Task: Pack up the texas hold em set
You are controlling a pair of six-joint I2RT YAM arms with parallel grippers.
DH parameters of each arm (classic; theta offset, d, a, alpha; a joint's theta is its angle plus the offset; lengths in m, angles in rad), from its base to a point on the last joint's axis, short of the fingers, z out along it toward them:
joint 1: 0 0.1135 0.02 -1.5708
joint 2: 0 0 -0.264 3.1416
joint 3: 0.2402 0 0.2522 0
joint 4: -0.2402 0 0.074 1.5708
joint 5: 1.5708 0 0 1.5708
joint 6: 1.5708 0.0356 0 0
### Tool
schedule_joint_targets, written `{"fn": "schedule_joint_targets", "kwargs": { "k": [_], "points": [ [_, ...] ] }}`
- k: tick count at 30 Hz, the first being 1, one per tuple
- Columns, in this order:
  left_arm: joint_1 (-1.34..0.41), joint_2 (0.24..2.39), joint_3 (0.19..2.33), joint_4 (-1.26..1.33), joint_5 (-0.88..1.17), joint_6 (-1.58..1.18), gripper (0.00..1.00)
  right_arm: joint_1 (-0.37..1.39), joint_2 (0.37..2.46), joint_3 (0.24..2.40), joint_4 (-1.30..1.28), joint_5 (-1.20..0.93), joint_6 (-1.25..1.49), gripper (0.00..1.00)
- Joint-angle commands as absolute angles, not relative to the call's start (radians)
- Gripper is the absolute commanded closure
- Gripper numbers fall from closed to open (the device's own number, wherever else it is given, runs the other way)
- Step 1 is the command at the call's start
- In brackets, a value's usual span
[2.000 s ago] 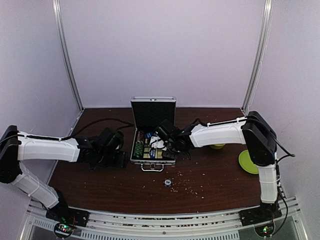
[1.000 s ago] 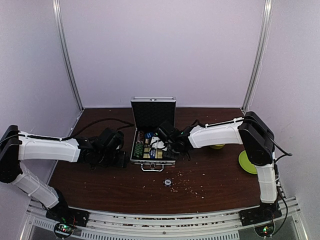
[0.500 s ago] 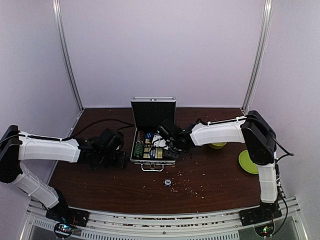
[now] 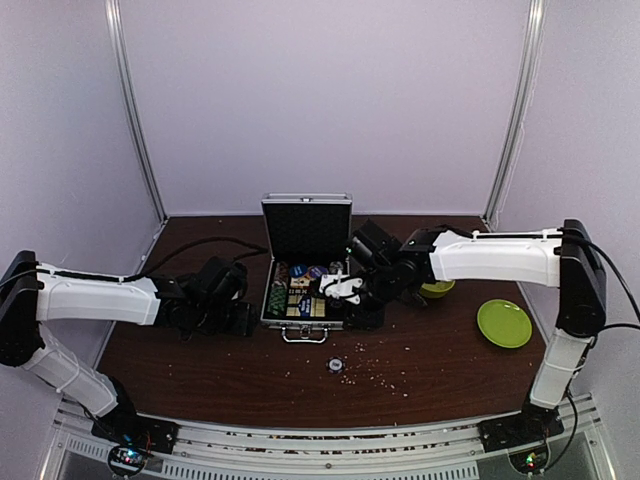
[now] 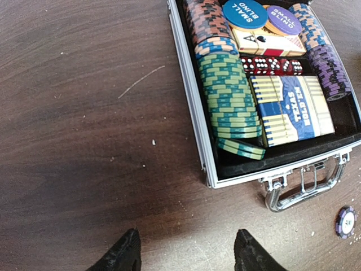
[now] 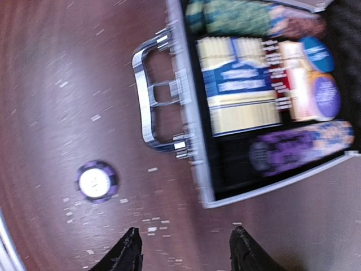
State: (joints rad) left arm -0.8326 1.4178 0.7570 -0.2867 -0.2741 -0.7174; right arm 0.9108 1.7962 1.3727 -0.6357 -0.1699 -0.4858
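Note:
The silver case [image 4: 270,302] lies open at mid-table with its lid [image 4: 306,228] upright. In the left wrist view its rim [image 5: 192,107] frames rows of striped chips [image 5: 228,96], red dice [image 5: 271,65] and the yellow-blue card box [image 5: 290,107]; the metal handle [image 5: 302,183] points forward. One purple chip [image 4: 336,366] lies loose on the table in front of the case and shows in the right wrist view [image 6: 97,182]. My left gripper [image 5: 186,257] is open and empty over bare table left of the case. My right gripper [image 6: 186,254] is open and empty by the case's front right corner [image 6: 203,200].
A lime-green bowl [image 4: 436,290] sits behind my right forearm, and a flat lime-green plate [image 4: 504,323] lies at the right. Small pale crumbs [image 4: 385,372] are scattered on the dark wooden table near the loose chip.
My right gripper has drawn back out of the case to its right side, and the right elbow has swung outward and bent more sharply. The left arm has not moved.

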Motion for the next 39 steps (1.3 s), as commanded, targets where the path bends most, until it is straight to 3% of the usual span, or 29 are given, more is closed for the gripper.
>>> {"fn": "schedule_joint_targets", "kwargs": {
  "k": [1,18,39],
  "points": [
    [-0.831,1.416,0.771,-0.268,-0.277,-0.718,0.42,0.936,1.836,1.321,-0.690,-0.337,-0.541,0.48],
    [-0.831,1.410,0.761,-0.270,-0.278,-0.724,0.42,1.055,2.004,1.390,-0.693,-0.219,-0.565,0.43],
    [-0.831,1.431,0.775,-0.268,-0.274,-0.713,0.42,1.086,2.052,1.421,-0.712,-0.147,-0.556,0.49]
  ]
}}
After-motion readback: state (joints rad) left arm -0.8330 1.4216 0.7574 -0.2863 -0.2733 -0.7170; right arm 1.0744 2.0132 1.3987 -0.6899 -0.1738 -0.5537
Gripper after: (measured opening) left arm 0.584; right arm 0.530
